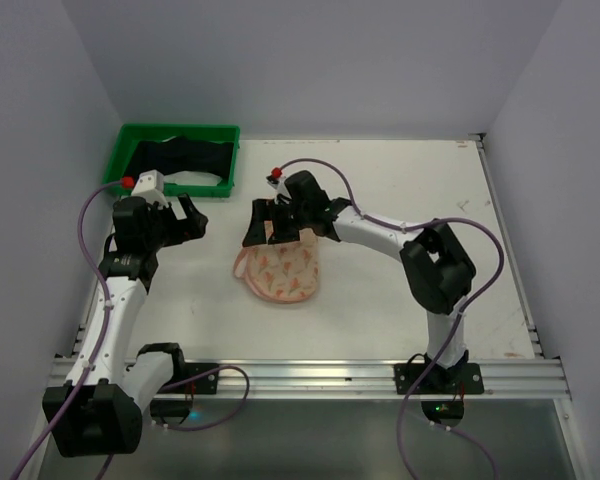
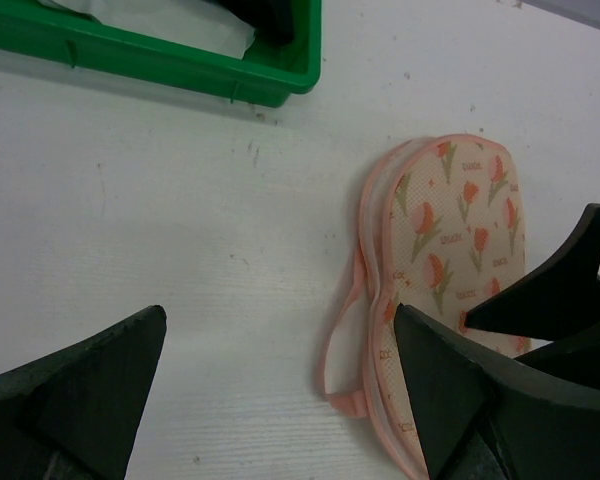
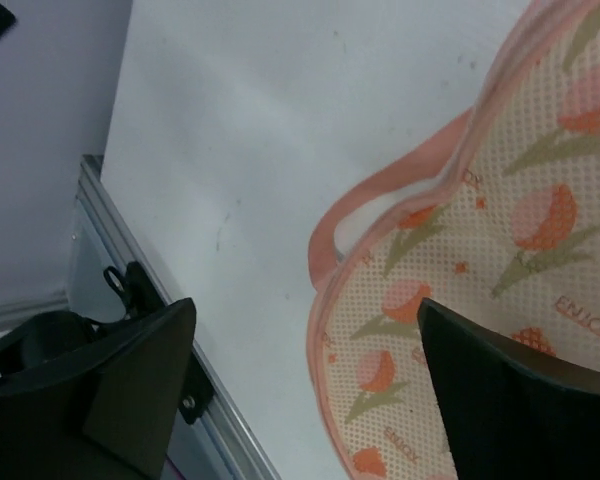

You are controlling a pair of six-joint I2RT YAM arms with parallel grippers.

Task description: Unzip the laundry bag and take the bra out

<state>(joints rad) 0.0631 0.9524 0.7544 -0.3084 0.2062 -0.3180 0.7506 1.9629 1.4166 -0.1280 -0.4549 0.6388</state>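
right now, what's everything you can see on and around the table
laundry bag: 1, cream with pink-orange print and pink rim, middle of the table
bra: 1, black, lying in the green tray
green tray: 1, green, far left corner of the table
white item: 1, white, in the tray beside the bra; cannot tell what it is
table: 1, white, under everything
rail: 1, silver, along the near edge
cables: several, purple, looping along both arms
left arm: 1, white and black, near left
right arm: 1, white and black, reaching in from the near right
left fingers: 2, black, spread open, left of the bag
right fingers: 2, black, spread open over the bag's far end
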